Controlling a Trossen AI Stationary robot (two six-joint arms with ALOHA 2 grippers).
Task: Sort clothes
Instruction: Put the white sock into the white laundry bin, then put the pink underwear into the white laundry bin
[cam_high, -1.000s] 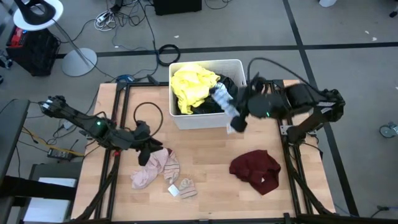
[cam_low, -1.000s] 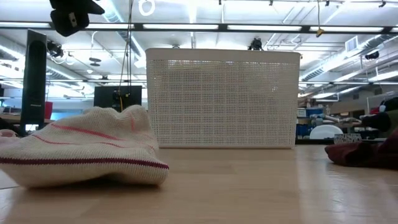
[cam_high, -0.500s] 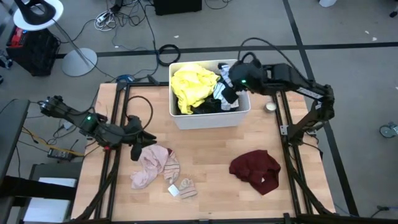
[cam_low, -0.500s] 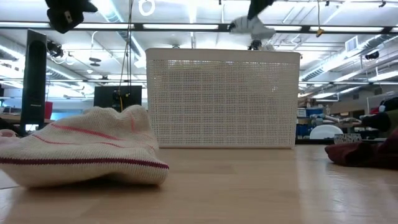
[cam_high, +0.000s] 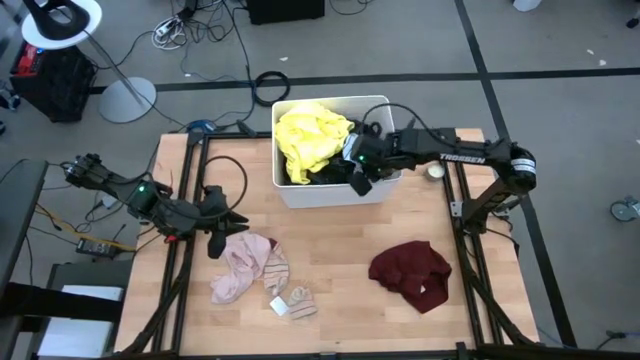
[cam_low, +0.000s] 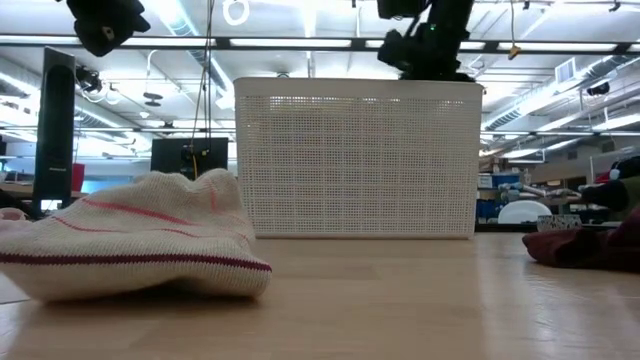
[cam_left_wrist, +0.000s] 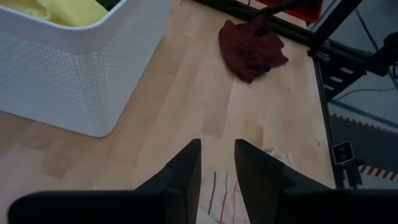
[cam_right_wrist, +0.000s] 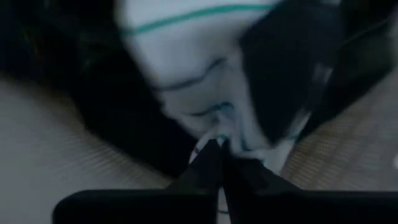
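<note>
A white bin (cam_high: 380, 186) stands at the table's far middle, holding a yellow garment (cam_high: 310, 138) and dark clothes (cam_high: 330, 172). My right gripper (cam_high: 358, 168) reaches down into the bin's right half, shut on a white sock with green stripes (cam_right_wrist: 199, 56). My left gripper (cam_high: 215, 238) hovers partly open high over the table's left, behind a pale pink striped garment (cam_high: 248, 268) that lies flat on the wood. A maroon garment (cam_high: 410, 275) lies at the right, and small socks (cam_high: 295, 300) lie near the front. My right gripper pinches a fold of the striped sock (cam_right_wrist: 217, 134) between its two fingertips. The fingers slant down into the bin from the table's right side. The rest of the sock spreads beyond the fingertips over the dark clothes (cam_right_wrist: 124, 106).
In the low view a cream sock with red stripes (cam_low: 130, 240) fills the near left, with the bin's mesh wall (cam_low: 358, 160) behind it. Black frame rails (cam_high: 190, 200) run along both table sides. Bare wood lies between the bin and the maroon garment.
My right gripper has lowered the hanging sock from over the bin's right front corner down into the bin, tipping more steeply. My left gripper has drawn back a little toward the table's left edge, off the pink garment.
</note>
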